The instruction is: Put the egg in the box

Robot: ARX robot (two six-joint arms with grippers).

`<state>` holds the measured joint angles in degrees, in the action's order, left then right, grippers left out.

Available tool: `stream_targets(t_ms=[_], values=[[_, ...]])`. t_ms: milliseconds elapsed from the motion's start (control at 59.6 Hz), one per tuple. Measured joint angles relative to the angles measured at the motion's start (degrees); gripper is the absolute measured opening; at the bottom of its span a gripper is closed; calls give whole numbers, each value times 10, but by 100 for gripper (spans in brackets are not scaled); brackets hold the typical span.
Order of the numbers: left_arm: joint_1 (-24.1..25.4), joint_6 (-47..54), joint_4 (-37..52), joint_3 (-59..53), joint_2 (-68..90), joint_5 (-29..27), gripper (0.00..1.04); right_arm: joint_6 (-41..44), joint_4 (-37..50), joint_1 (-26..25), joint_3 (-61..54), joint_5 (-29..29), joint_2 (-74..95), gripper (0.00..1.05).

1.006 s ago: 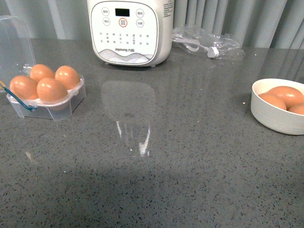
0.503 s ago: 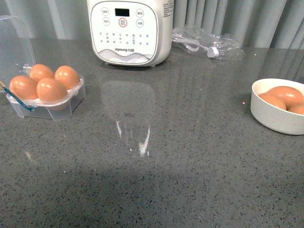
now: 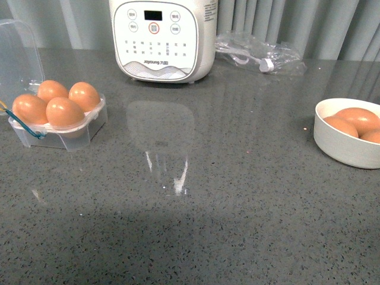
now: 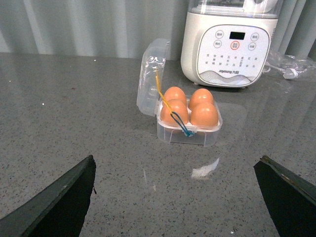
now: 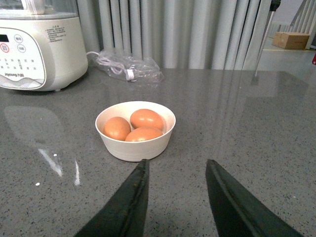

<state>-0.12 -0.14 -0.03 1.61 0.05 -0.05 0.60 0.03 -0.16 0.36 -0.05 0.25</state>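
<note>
The clear box (image 3: pixel 59 127) stands at the left of the grey counter with its lid (image 3: pixel 18 53) open and upright. All its cells hold orange-brown eggs (image 3: pixel 64 111). The box also shows in the left wrist view (image 4: pixel 187 131), its blue-yellow cord (image 4: pixel 170 111) at the near edge. My left gripper (image 4: pixel 176 160) is open and empty, well short of the box. A white bowl (image 3: pixel 341 148) at the right holds three eggs (image 5: pixel 146 119). My right gripper (image 5: pixel 177 162) is open and empty, just short of the bowl (image 5: pixel 136 148). Neither gripper shows in the front view.
A white electric cooker (image 3: pixel 161 38) stands at the back middle. A clear plastic bag with a cable (image 3: pixel 261 53) lies to its right. Grey curtains hang behind the counter.
</note>
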Motion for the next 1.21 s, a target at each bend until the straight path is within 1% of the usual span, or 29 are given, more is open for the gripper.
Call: stream_targets(t_ms=[84, 335, 369, 419, 738, 755, 788, 805, 822, 855, 872, 939, 989, 1124, 1207], values=[[0, 0, 0, 0, 0, 0, 98, 0, 0, 0, 0, 0, 0, 59], [0, 0, 0, 0, 0, 0, 98, 0, 0, 0, 0, 0, 0, 99], [0, 0, 0, 0, 0, 0, 98, -1, 0, 0, 0, 0, 0, 99], [0, 0, 0, 0, 0, 0, 98, -1, 0, 0, 0, 0, 0, 97], [0, 0, 0, 0, 0, -1, 98, -1, 0, 0, 0, 0, 0, 97], [-2, -2, -3, 1, 3, -10, 98, -1, 0, 0, 0, 0, 0, 97], [-23, -18, -38, 11, 20, -72, 98, -1, 0, 0, 0, 0, 0, 97], [-38, -33, -70, 22, 38, -121, 98, -1, 0, 0, 0, 0, 0, 97], [-61, -51, -109, 37, 70, -193, 98, -1, 0, 0, 0, 0, 0, 97], [-79, -68, -138, 47, 106, -269, 98, -1, 0, 0, 0, 0, 0, 97], [-84, -75, -143, 47, 118, -295, 98, -1, 0, 0, 0, 0, 0, 97], [-89, -84, -146, 46, 129, -327, 98, -1, 0, 0, 0, -1, 0, 97], [-89, -89, -143, 48, 128, -335, 98, -1, 0, 0, 0, 0, 0, 97], [-86, -91, -127, 54, 125, -330, 98, -1, 0, 0, 0, 0, 0, 97], [-73, -87, -101, 54, 137, -302, 98, -1, 0, 0, 0, 0, 0, 97]])
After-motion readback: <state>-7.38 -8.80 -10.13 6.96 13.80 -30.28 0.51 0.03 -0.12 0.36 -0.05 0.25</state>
